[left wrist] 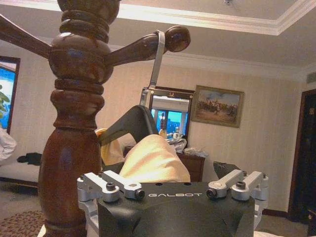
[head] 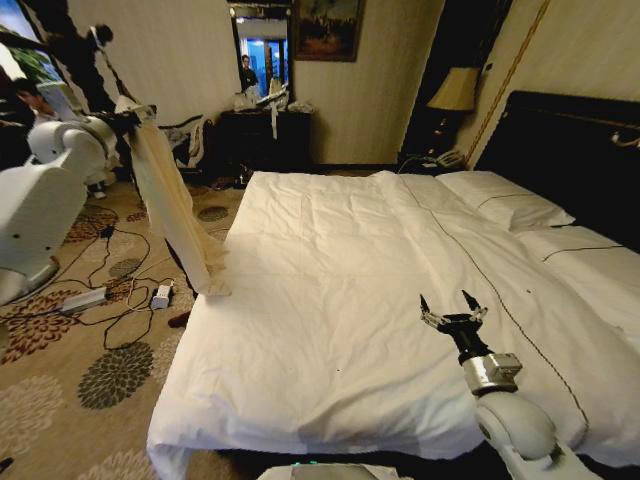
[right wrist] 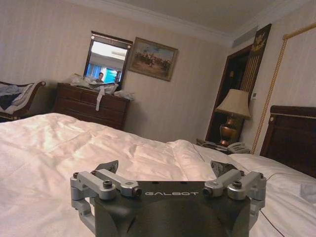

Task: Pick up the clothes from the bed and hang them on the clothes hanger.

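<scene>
The cream shirt hangs off the left side of the bed, draped on a black hanger. The hanger's metal hook sits over a peg of the wooden coat stand. My left gripper is raised at the top of the shirt, and its finger links stand spread wide. The cloth lies between them and hides the left tip. My right gripper hovers open and empty over the white duvet on the bed's near side, also seen close up.
Cables and a power strip lie on the patterned carpet left of the bed. A dark dresser with a mirror stands at the far wall. Pillows and the dark headboard are on the right, beside a lamp.
</scene>
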